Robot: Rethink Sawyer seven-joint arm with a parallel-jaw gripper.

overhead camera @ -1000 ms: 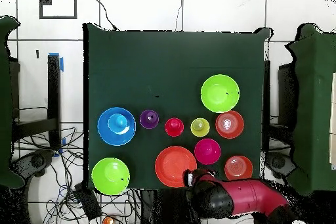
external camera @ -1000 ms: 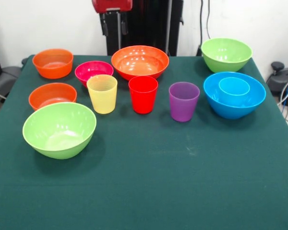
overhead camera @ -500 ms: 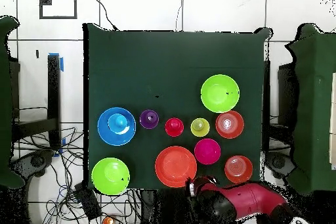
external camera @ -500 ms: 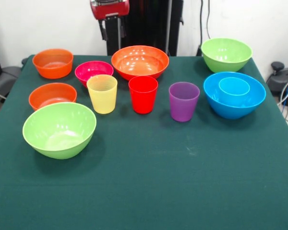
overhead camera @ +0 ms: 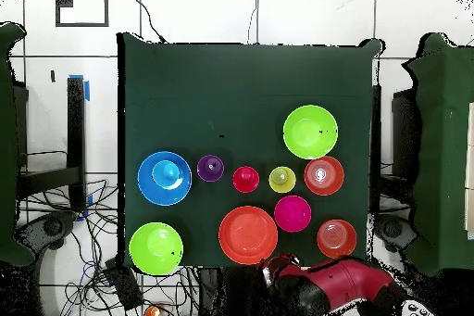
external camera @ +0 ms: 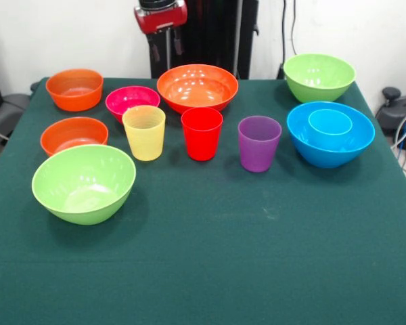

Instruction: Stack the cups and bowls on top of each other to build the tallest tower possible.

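The gripper [external camera: 168, 42] hangs behind the wide orange bowl [external camera: 197, 86]; if its fingers are apart, I cannot tell; light blue cup [external camera: 330, 122] sits inside blue bowl [external camera: 338, 150]

Cups [external camera: 201, 133] – yel, red, purple, lt-blue

We see square table under dark green cloth [external camera: 210, 271], plain white wall [external camera: 68, 34] behind it. From above, we note white tiled floor with dark grout lines [overhead camera: 305, 14], black cables tangled on floor [overhead camera: 56, 210] beside table, green-covered furniture [overhead camera: 444, 136] at both side edges.
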